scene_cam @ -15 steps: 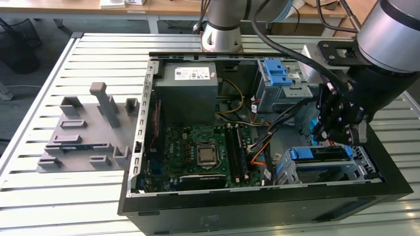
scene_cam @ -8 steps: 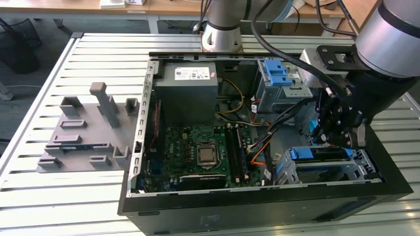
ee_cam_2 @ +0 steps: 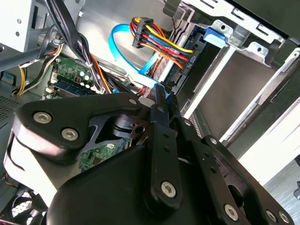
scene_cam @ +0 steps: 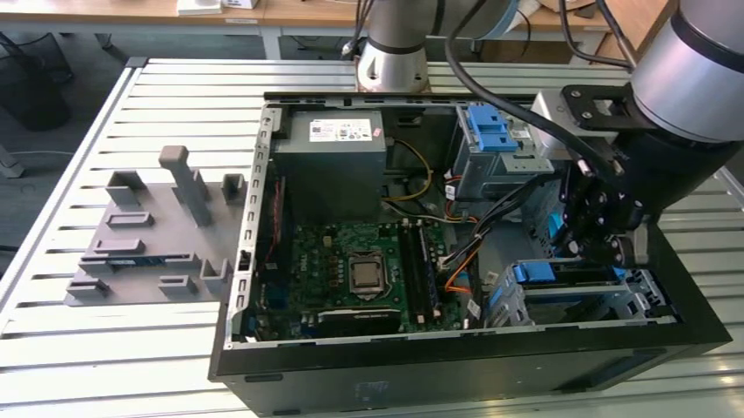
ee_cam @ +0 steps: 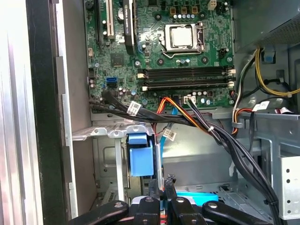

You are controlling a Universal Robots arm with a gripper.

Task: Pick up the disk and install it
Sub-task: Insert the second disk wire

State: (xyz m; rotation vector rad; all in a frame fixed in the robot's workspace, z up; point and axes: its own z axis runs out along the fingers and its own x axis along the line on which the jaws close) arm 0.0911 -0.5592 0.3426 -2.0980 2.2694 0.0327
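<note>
Disk (ee_cam: 197, 197), seen as a bright blue-edged strip at the bottom centre of the first wrist view, appears to lie flat in the lower drive cage (scene_cam: 633, 296) of the open case (scene_cam: 465, 374), at the exterior view's lower right. The gripper (scene_cam: 598, 248) hangs directly over that cage, reaching down among the cables (ee_cam_2: 159, 42). In both wrist views its jaws look drawn together, with no gap showing between the tips, and seem to clamp the end of a blue cable; whether they press on the disk's frame cannot be told. The strip sits right at the fingertips (ee_cam: 165, 180), and its visible edge runs across the frame, crosswise to the line of the fingers. A blue latch (ee_cam: 140, 159) stands just beside the fingertips, toward the motherboard (scene_cam: 348, 261), which fills the middle of the case below the power supply (scene_cam: 331, 165). By this judgement the disk is at its bay, though how fully it is seated is hidden.
</note>
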